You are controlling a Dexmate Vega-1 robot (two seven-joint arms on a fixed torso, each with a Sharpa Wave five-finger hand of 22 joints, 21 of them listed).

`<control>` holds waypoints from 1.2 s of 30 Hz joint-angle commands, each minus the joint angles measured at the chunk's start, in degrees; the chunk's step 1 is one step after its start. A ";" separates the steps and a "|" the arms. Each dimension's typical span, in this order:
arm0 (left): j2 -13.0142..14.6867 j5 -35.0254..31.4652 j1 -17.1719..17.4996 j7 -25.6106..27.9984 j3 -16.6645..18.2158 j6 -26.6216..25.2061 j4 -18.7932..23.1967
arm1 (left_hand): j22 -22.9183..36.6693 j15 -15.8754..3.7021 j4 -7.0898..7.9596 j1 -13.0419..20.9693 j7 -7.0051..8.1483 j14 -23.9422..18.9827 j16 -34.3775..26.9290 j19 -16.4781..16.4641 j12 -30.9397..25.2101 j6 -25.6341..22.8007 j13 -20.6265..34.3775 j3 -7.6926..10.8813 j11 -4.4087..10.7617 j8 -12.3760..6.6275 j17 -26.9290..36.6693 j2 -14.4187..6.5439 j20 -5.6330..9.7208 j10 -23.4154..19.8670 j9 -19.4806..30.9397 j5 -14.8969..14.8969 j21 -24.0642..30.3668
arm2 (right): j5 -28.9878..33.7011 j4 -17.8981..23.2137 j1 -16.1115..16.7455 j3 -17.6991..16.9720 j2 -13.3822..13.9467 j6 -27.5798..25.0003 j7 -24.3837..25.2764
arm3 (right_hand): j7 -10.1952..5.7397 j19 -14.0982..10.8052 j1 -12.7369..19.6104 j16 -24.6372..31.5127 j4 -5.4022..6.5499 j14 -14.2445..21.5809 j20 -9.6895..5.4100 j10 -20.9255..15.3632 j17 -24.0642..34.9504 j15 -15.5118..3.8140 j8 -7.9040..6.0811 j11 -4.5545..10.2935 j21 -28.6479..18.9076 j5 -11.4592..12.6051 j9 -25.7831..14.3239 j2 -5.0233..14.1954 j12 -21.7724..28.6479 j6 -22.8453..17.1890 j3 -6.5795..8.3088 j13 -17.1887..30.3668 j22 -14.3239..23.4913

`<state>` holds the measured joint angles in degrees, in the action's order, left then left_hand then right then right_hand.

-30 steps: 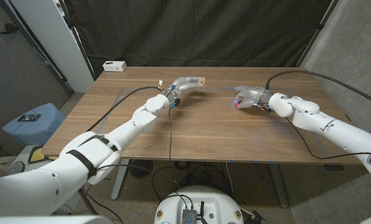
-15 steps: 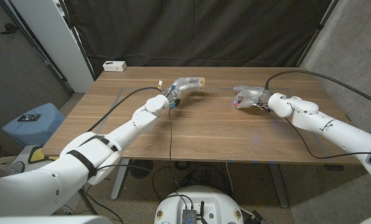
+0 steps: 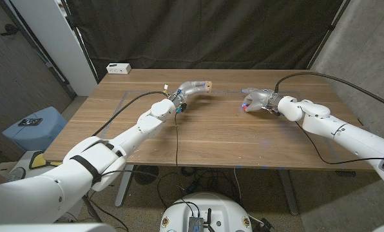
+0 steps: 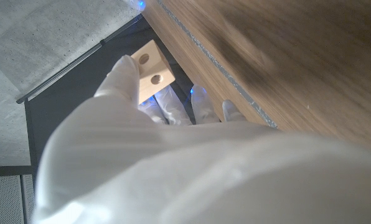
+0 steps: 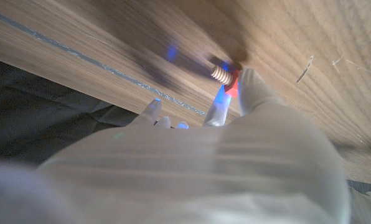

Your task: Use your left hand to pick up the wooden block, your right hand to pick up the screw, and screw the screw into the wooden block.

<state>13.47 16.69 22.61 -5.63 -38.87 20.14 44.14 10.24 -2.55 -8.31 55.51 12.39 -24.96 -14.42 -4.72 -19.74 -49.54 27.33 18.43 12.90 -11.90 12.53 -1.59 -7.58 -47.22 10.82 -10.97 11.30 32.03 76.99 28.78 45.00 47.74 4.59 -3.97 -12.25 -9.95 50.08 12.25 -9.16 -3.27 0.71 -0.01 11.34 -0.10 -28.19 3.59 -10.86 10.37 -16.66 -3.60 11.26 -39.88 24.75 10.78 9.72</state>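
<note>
My left hand holds the pale wooden block above the far middle of the table. In the left wrist view the block shows two round holes on its face, with a fingertip against one side. My right hand is low over the far right part of the table, holding the screw by its red head. The right wrist view shows the screw with its threaded tip sticking out past the fingers. Block and screw are a short gap apart.
A white box sits at the table's far left corner. A black cable runs across the tabletop from my left wrist to the near edge. Another cable loops over the right side. A blue stool stands left of the table.
My left hand and the block have stayed in place. The right hand with the screw has barely moved.
</note>
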 commanded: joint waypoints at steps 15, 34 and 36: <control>-0.92 0.82 -1.06 -1.56 -0.02 1.03 -2.56 | 0.23 -5.43 0.26 -0.11 -0.26 0.02 -0.32 0.03 -0.01 -0.74 0.62 -0.10 -0.17 -0.51 0.04 -1.08 -0.16 -0.72 0.30 -0.43 0.36 | -9.06 0.49 2.51 -4.68 -0.27 1.29 1.60 | 0.48 -0.53 0.53 0.31 0.26 -0.13 0.12 -0.79 0.43 -0.03 -1.32 -0.12 -0.38 0.34 -0.63 0.16 0.30 -1.43 -0.48 0.23 0.14; -1.14 1.00 -1.57 -2.84 -0.20 1.32 -3.34 | 0.23 -5.32 0.14 -0.13 -0.45 -0.03 -0.34 0.00 0.24 -0.76 0.76 -0.30 -0.16 -0.47 0.00 -1.24 -0.19 -0.81 0.31 -0.51 0.38 | -15.62 2.31 4.90 -7.91 -0.40 1.54 3.31 | 0.82 -0.64 0.47 0.33 0.36 -0.19 0.08 -2.00 0.55 0.08 -2.39 -0.47 -0.35 0.30 -1.17 0.31 0.53 -2.32 -0.79 0.25 0.14; -1.06 0.99 -1.50 -2.86 -0.21 1.25 -3.11 | 0.23 -5.32 0.11 -0.11 -0.49 -0.06 -0.36 0.01 0.29 -0.70 0.78 -0.33 -0.17 -0.44 -0.01 -1.26 -0.18 -0.80 0.31 -0.51 0.37 | -16.48 2.61 5.31 -8.36 -0.39 1.59 3.57 | 0.83 -0.65 0.46 0.34 0.38 -0.18 0.05 -2.11 0.56 0.10 -2.47 -0.52 -0.35 0.29 -1.21 0.35 0.56 -2.38 -0.81 0.25 0.14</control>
<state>12.41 17.59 21.22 -7.91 -38.97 21.38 41.06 10.24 -2.56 -8.36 55.76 12.08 -24.96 -14.42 -4.72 -19.08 -49.47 27.31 18.39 12.70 -12.04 12.53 -1.85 -7.58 -47.70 10.82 -11.26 11.30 19.61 78.30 32.39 38.75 47.42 6.01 -1.58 -11.33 -9.94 50.08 12.25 -8.83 -3.28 0.71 -1.86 11.60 -0.10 -30.31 2.96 -10.86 10.37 -17.71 -3.60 11.26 -41.61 23.96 10.79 9.72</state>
